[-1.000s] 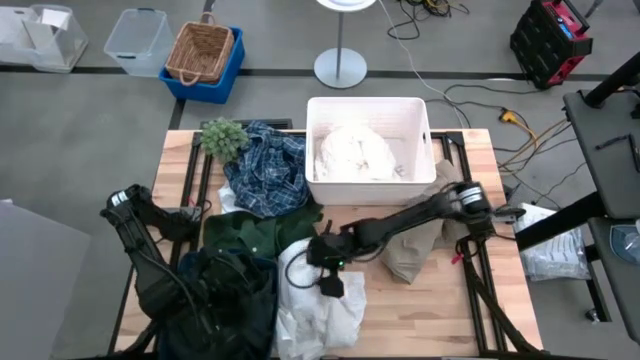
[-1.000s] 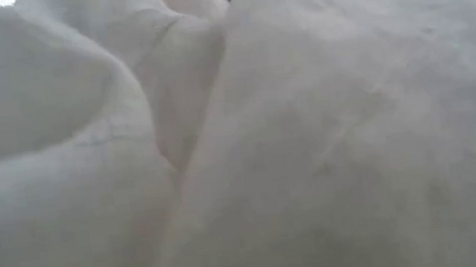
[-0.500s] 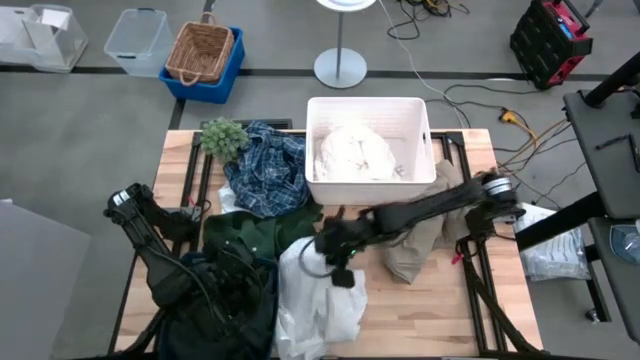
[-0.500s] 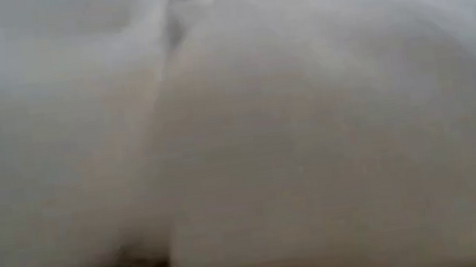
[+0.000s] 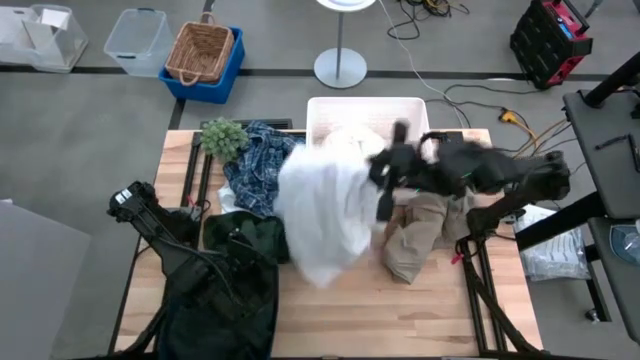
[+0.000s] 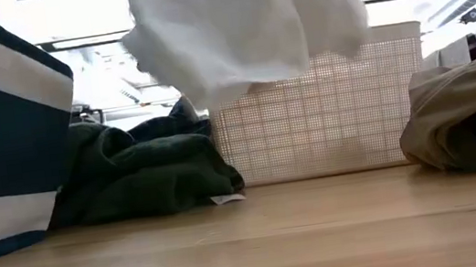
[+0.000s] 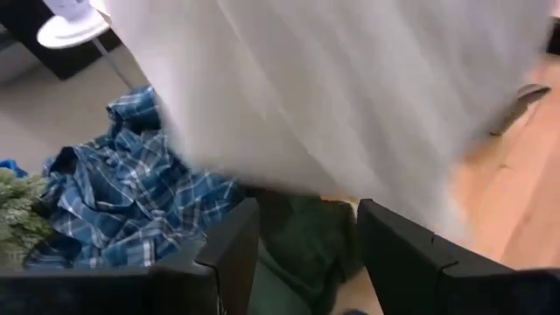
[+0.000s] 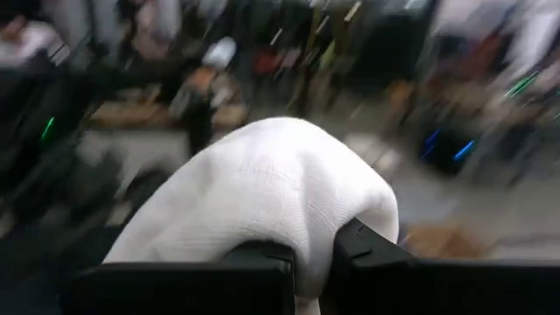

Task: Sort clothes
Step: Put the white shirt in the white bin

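A: The white garment (image 5: 325, 215) hangs in the air over the middle of the counter (image 5: 430, 315), just in front of the white bin (image 5: 365, 108). The right gripper (image 8: 311, 262) has its fingers closed on a bunched fold of it.

B: It looks light and limp, draping in long folds. A pinch on a gathered fold seems right; a single layer would probably slip.

A: The weave looks fine, slightly ribbed. The left gripper (image 7: 306, 254), fingers partly apart and empty, is held well above the dark green garment (image 5: 245, 240).

B: That one lies heavier and creased. The plaid shirt (image 5: 262, 170) is crumpled beside the plant (image 5: 222, 137); the khaki garment (image 5: 415, 240) is slumped on the right. The bin's wall is rigid perforated plastic.
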You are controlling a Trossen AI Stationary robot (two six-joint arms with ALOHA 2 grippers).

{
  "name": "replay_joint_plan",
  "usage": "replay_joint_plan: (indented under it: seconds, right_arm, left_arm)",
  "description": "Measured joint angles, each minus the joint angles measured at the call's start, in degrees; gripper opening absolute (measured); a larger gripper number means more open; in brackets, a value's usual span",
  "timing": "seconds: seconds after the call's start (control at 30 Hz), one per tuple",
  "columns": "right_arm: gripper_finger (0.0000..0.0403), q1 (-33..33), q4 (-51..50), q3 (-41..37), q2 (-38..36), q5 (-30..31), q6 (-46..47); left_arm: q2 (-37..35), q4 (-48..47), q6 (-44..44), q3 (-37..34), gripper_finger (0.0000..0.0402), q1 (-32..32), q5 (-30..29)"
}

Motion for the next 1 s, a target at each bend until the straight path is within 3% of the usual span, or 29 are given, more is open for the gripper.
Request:
replay_joint_plan:
  seconds: [0.2, 0.33, 0.5, 0.6, 0.73, 0.87, 1.0]
  right_arm:
    - [0.001, -1.05, 15.2, 7.26, -0.19, 11.86, -20.07]
    - [0.0009, -5.13, 21.24, 12.53, 1.82, 21.33, -34.96]
    - [0.0011, -14.63, 20.97, 15.15, 4.44, 27.38, -39.29]
    - [0.0011, -20.65, 15.39, 14.9, 5.33, 28.6, -36.31]
    - [0.0011, -27.07, -0.89, 14.76, 6.78, 27.19, -23.24]
    - [0.0012, -31.46, -17.54, 14.21, 8.77, 18.35, -6.38]
    - [0.0012, -34.6, -24.37, 12.56, 12.24, 5.65, 3.77]
  left_arm:
    - [0.0, 0.04, 0.48, 0.0, 0.0174, 0.88, -1.19]
    - [0.0, 0.11, 0.13, 0.0, 0.0174, 0.88, -1.27]
    - [0.0, 0.39, -0.17, 0.0, 0.0174, 0.86, -2.31]
    - [0.0, 0.43, -0.39, 0.01, 0.0174, 0.89, -3.71]
    - [0.0, 0.42, -0.39, 0.02, 0.0174, 1.02, -4.16]
    - [0.0, 0.42, -0.39, 0.02, 0.0174, 1.16, -4.27]
    - [-0.04, 0.42, -0.66, 0.04, 0.0174, 1.3, -6.55]
